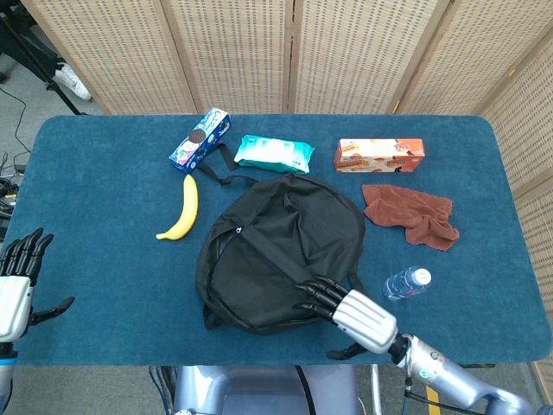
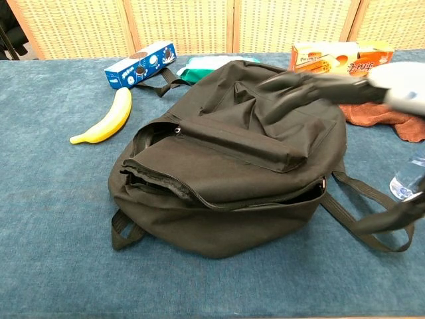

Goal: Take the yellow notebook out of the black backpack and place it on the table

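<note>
The black backpack (image 1: 276, 251) lies flat in the middle of the blue table (image 1: 104, 199), its main zipper partly undone along the near edge (image 2: 199, 196). No yellow notebook shows in either view. My right hand (image 1: 346, 311) is open, fingers spread, over the backpack's near right corner by the strap; in the chest view the right hand (image 2: 345, 86) is a blur above the bag's upper right. My left hand (image 1: 19, 285) is open at the table's near left edge, far from the bag.
A banana (image 1: 183, 209) lies left of the bag, and a blue cookie box (image 1: 200, 138) and a teal wipes pack (image 1: 274, 153) lie behind the bag. An orange box (image 1: 378, 155), a brown cloth (image 1: 411, 213) and a water bottle (image 1: 406, 283) are to its right.
</note>
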Robot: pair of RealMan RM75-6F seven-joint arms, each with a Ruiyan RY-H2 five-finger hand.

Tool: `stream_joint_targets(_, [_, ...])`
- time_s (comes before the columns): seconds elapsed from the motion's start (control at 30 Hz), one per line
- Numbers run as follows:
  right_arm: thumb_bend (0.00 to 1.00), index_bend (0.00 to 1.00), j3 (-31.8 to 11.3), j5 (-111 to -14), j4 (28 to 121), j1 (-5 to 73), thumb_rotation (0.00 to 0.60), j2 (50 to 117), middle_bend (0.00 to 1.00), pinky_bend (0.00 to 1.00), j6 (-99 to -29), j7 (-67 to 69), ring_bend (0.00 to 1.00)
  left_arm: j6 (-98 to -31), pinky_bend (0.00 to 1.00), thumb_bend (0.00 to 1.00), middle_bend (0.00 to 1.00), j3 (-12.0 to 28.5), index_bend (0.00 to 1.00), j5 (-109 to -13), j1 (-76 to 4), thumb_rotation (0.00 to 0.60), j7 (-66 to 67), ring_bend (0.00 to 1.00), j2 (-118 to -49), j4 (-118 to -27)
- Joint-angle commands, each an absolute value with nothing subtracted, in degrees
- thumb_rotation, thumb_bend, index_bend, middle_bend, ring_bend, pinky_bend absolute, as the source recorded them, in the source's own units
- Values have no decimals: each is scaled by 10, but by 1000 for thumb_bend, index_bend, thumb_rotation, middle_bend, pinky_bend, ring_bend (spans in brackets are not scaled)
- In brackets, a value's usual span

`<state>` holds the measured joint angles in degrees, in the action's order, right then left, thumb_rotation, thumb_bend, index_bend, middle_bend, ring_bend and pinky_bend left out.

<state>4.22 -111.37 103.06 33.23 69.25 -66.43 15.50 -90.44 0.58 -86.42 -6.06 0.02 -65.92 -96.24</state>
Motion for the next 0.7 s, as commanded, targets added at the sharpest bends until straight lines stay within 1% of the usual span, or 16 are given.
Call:
stream_joint_targets(0.03, [0, 156, 24, -1090, 1054, 358, 600, 732, 0, 0, -617, 120, 0, -900, 0, 120, 0, 8, 0, -860, -61, 600, 2, 0, -661, -960])
stream_joint_targets(0.2, [0, 156, -9, -1031, 1047, 378, 600, 805, 0, 0, -563, 64, 0, -897, 0, 123, 0, 15, 0, -854, -61, 600, 6, 0, -664, -959])
stream_joint_targets(0.3, [0, 156, -31, -989, 1030, 384, 600, 852, 0, 0, -546, 19, 0, -896, 0, 124, 0, 16, 0, -856, -60, 600, 8, 0, -667, -958])
stream_joint_targets(0.37, [0, 156, -59, -946, 1013, 392, 600, 895, 0, 0, -535, -11, 0, -893, 0, 125, 0, 18, 0, -853, -60, 600, 4, 0, -666, -956])
stream_joint_targets(0.4, [0, 156, -66, -935, 1007, 394, 600, 906, 1, 0, -536, -25, 0, -893, 0, 125, 0, 19, 0, -853, -60, 600, 3, 0, -666, -956])
stream_joint_targets(0.57, [0, 156, -84, -894, 985, 400, 600, 946, 20, 0, -538, -80, 0, -891, 0, 125, 0, 24, 0, -850, -58, 600, -7, 0, -663, -955])
stream_joint_targets(0.7, [0, 156, -91, -866, 980, 402, 600, 960, 32, 0, -537, -103, 0, -890, 0, 125, 0, 26, 0, -850, -57, 600, -12, 0, -661, -955])
